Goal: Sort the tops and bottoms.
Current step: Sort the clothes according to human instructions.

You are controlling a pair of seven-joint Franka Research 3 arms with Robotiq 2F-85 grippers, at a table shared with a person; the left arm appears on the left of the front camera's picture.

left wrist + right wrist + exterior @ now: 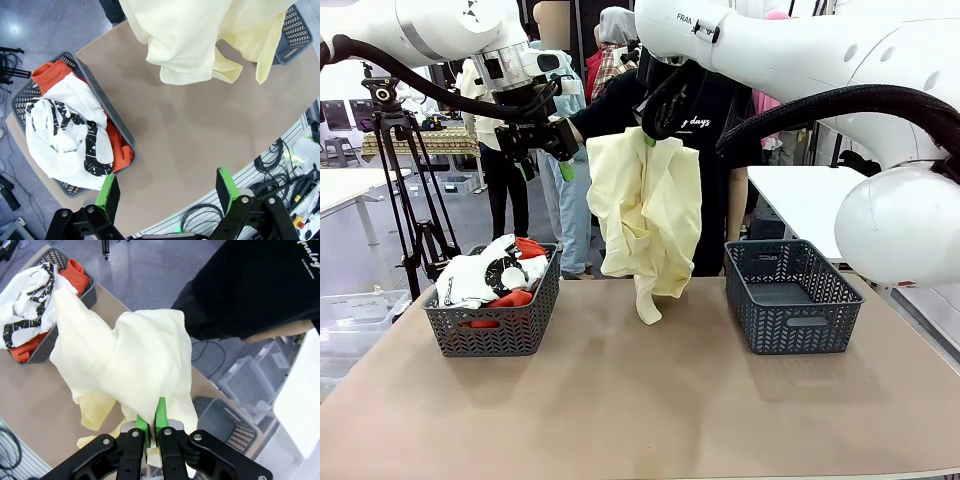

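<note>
The right gripper (150, 426) is pinching the yellow garment (645, 215) tight, green pads (161, 415) pressed together on a fold of the cloth, and it is holding it high above the middle of the table (650, 400). The garment is hanging in loose folds, its lowest tail dangling just above the tabletop, between the two baskets and touching neither. Over to the left gripper (167, 192): its jaws are standing wide apart with nothing between the pads, and in the front view it is hovering up at the garment's left edge, close beside the cloth; whether it is touching, I cannot tell. From its wrist camera the yellow cloth is hanging across the top of the picture, with bare table under it. Moving outward, the left basket (500, 325) is sitting on the table's left side, and it is holding the white garment (470, 280) with black print piled on top of the orange-red garment (515, 298), which is poking out at the far corner and along the basket's inner side. The right basket (790, 297) is sitting on the table's right side, well apart from the first. Beyond the table a person (720, 130) in a black T-shirt is standing right behind the hanging garment.
</note>
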